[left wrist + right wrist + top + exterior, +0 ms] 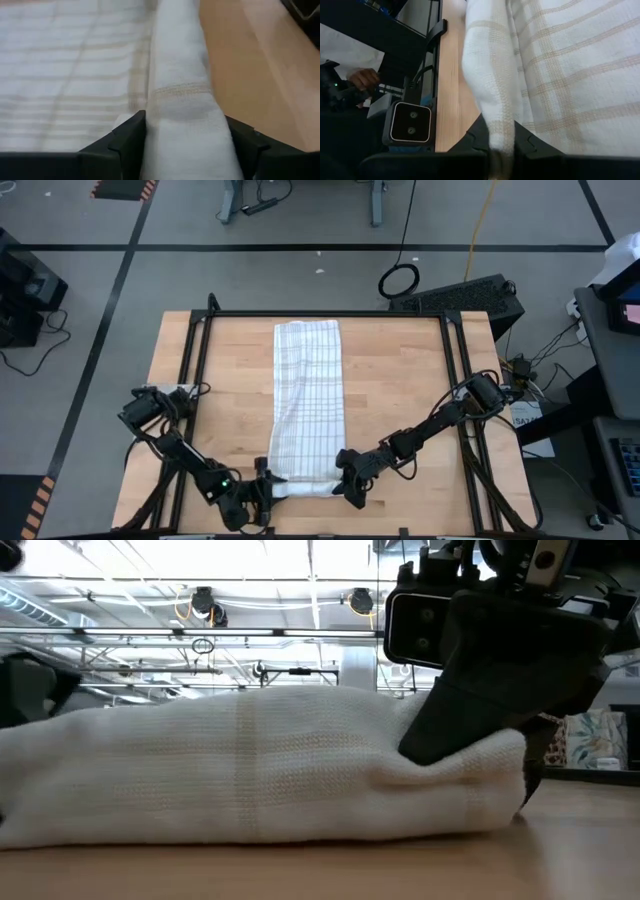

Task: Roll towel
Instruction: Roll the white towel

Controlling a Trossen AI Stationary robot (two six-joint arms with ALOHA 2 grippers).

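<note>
White checked towel (308, 405) lies lengthwise down table (400, 400) centre; near end forms short roll, axis crosswise; left gripper (262, 488) is closing around one roll end, right gripper clamps the other; unrolled length extends away from both.

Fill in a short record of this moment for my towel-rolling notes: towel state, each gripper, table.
towel: long strip laid flat on the table, near end turned up into a first roll
left gripper: closing around the roll's left end
right gripper: pinched shut on the roll's right end
table: light wood, dark frame rails along both sides
</note>
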